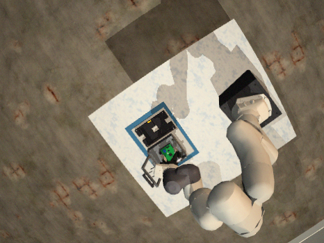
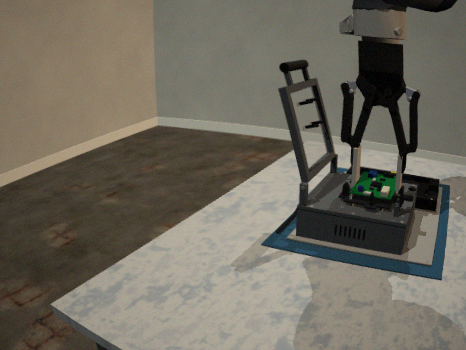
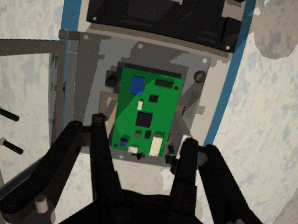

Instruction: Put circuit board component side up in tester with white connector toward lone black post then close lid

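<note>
The circuit board [image 1: 168,151] [image 2: 375,186] [image 3: 150,107] lies component side up over the tester [image 1: 154,154] [image 2: 350,235] [image 3: 95,65], long axis parallel to the hinge, white connector [image 2: 385,191] [image 3: 156,145] pointing away from the tray [image 1: 149,133] [image 2: 428,200] [image 3: 160,22]. The part-open hand [image 1: 170,156] [image 2: 378,172] [image 3: 144,115] straddles it; whether it grips cannot be told.
</note>
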